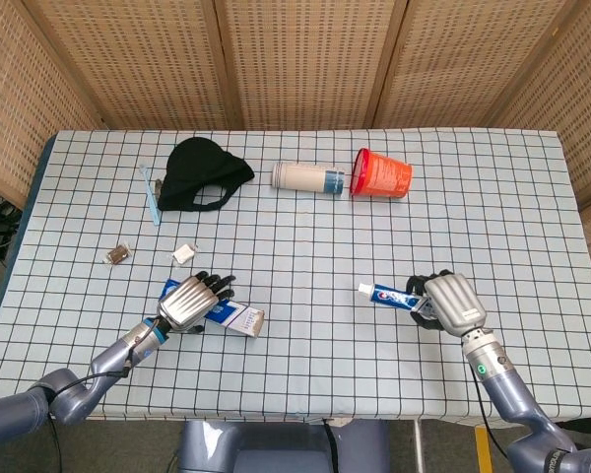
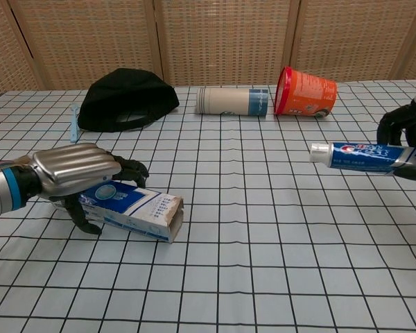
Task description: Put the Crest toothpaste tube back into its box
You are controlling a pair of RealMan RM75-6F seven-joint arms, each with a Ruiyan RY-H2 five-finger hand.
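Checked table. The left hand (image 2: pixel 73 168) lies over the closed end of the toothpaste box (image 2: pixel 135 211), fingers still partly open around it, closing on it on the cloth; the box's open end faces right. The right hand (image 1: pixel 451 302) holds the Crest tube (image 2: pixel 360 155) level above the table (image 1: pixel 305 236), cap pointing left, well apart from the box. A black cap (image 1: pixel 202 172) and an orange cup (image 1: pixel 382 174) lie behind

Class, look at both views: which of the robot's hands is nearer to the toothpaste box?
Left. The left hand is over the box, fingers still partly open around it. The right hand is far across the table, holding the tube.
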